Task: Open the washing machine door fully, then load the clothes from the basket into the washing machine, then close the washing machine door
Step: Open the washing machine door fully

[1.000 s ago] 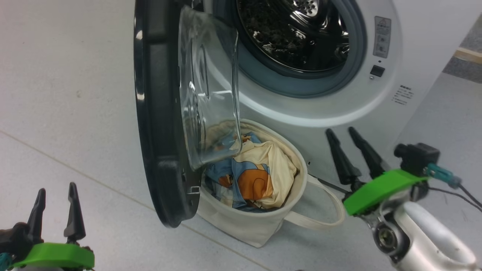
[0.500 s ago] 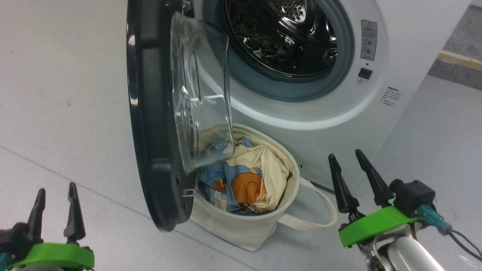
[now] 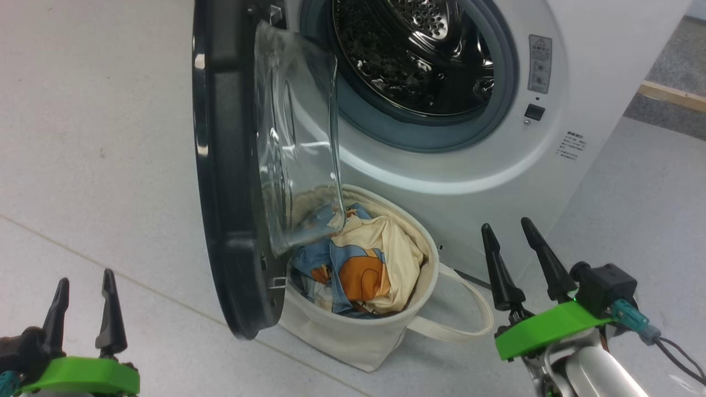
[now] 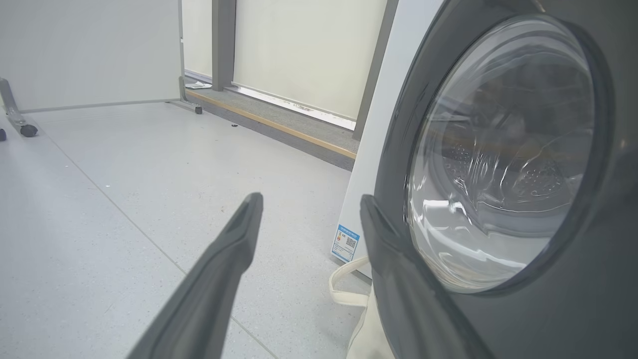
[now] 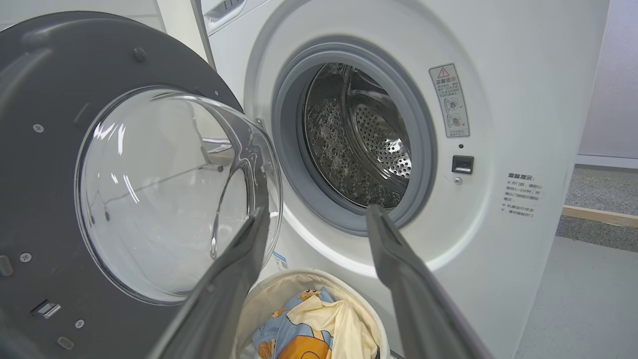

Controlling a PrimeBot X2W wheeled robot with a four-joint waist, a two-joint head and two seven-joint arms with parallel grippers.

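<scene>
The white washing machine [image 3: 579, 49] [image 5: 523, 99] stands ahead with its steel drum [image 3: 419, 49] [image 5: 359, 144] exposed. Its door [image 3: 220, 165] [image 5: 45, 164] [image 4: 498, 149], black-rimmed with a clear glass bowl, hangs swung out to the left, edge-on in the head view. Under the opening sits the cream basket [image 3: 358, 336] [image 5: 269, 294] holding the blue, cream and orange clothes [image 3: 364, 264] [image 5: 319, 334]. My left gripper [image 3: 83, 306] [image 4: 309, 214] is open at the lower left, outside the door. My right gripper [image 3: 513, 251] [image 5: 314, 219] is open at the lower right, beside the basket, empty.
Pale grey floor [image 3: 99, 138] spreads to the left of the door. A basket handle loop [image 3: 474, 320] sticks out from its side toward my right gripper. A darker carpet strip with a wooden edge [image 3: 667, 94] runs right of the machine. A wheeled panel [image 4: 89, 55] stands far off.
My right gripper shifted slightly at the lower right. The head camera shifted, so the machine and basket sit slightly differently. The left gripper stayed put.
</scene>
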